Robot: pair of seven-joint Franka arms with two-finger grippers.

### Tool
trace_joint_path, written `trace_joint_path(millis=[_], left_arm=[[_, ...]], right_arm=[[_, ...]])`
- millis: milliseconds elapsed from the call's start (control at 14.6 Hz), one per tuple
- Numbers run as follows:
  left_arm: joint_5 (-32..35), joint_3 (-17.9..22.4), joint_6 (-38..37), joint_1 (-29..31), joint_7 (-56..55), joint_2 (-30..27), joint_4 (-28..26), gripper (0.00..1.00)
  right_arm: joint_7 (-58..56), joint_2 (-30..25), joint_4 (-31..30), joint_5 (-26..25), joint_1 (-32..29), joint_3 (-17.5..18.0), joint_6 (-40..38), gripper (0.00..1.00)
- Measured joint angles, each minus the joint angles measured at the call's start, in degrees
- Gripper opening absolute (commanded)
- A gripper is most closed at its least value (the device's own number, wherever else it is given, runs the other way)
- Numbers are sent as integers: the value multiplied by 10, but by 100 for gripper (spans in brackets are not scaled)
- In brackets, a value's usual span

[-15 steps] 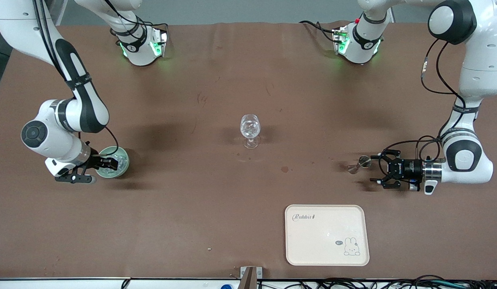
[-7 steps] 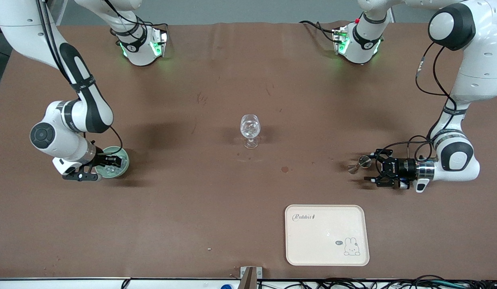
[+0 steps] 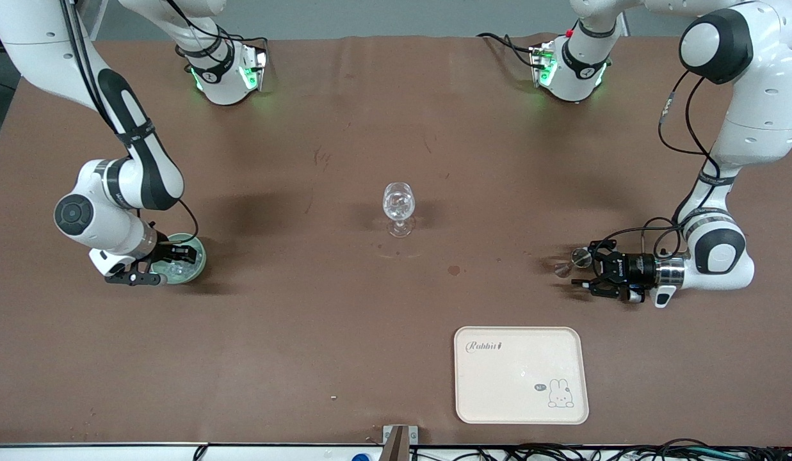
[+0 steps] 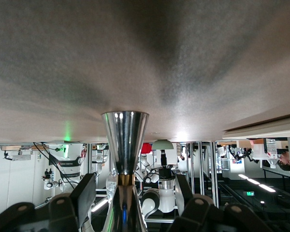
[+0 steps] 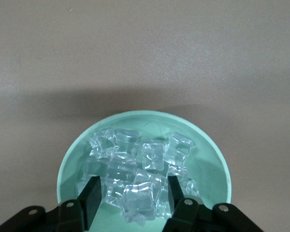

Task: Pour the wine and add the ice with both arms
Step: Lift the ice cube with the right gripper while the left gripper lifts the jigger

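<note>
A pale green bowl [image 3: 192, 267] holds several clear ice cubes [image 5: 135, 164] near the right arm's end of the table. My right gripper [image 3: 180, 255] is open, its fingers lowered into the bowl [image 5: 210, 159] astride one cube [image 5: 137, 200]. A shiny metal jigger [image 3: 572, 262] stands near the left arm's end. My left gripper [image 3: 589, 273] lies level beside it, open, with the jigger [image 4: 124, 140] between its fingers [image 4: 84, 195] and not gripped. A clear stemmed glass [image 3: 399, 206] stands mid-table.
A cream tray [image 3: 520, 374] with a rabbit print lies nearer the front camera, toward the left arm's end. A small dark stain [image 3: 454, 270] marks the brown table between the glass and the jigger. Both arm bases stand along the table's back edge.
My left gripper has slid toward the jigger until its fingers flank it. My right gripper has shifted slightly and sunk lower into the bowl. The glass, jigger and tray have not moved.
</note>
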Motion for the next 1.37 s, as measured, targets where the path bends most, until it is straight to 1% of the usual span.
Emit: trace_joint_path(millis=[275, 343, 412, 549, 687, 755, 893, 961, 1030, 1099, 1167, 1236, 1373], left_arm=[[0, 0, 0, 0, 0, 4, 0, 73], [0, 0, 0, 0, 0, 5, 0, 69], [0, 0, 0, 0, 0, 6, 0, 69], [0, 0, 0, 0, 0, 7, 0, 63], [0, 0, 0, 0, 0, 7, 0, 58], [0, 0, 0, 0, 0, 7, 0, 58], [0, 0, 0, 0, 0, 7, 0, 57], [0, 0, 0, 0, 0, 8, 0, 55], [0, 0, 0, 0, 0, 9, 0, 52], [0, 0, 0, 0, 0, 10, 0, 51], [0, 0, 0, 0, 0, 11, 0, 50], [0, 0, 0, 0, 0, 11, 0, 47], [0, 0, 0, 0, 0, 11, 0, 40]], right_arm=[[-1, -3, 0, 0, 0, 0, -1, 64], [-2, -4, 0, 0, 0, 0, -3, 64], [-4, -6, 0, 0, 0, 0, -5, 64], [-6, -12, 0, 0, 0, 0, -9, 63], [-8, -17, 0, 0, 0, 0, -17, 60], [-9, -18, 0, 0, 0, 0, -22, 58], [-10, -18, 0, 0, 0, 0, -27, 50], [-10, -18, -1, 0, 0, 0, -28, 46], [-10, -18, -3, 0, 0, 0, -28, 40], [-11, -18, -5, 0, 0, 0, -28, 31], [-11, -18, -6, 0, 0, 0, -28, 16], [-11, -18, -6, 0, 0, 0, -28, 4], [-11, -19, -6, 0, 0, 0, -28, 1]])
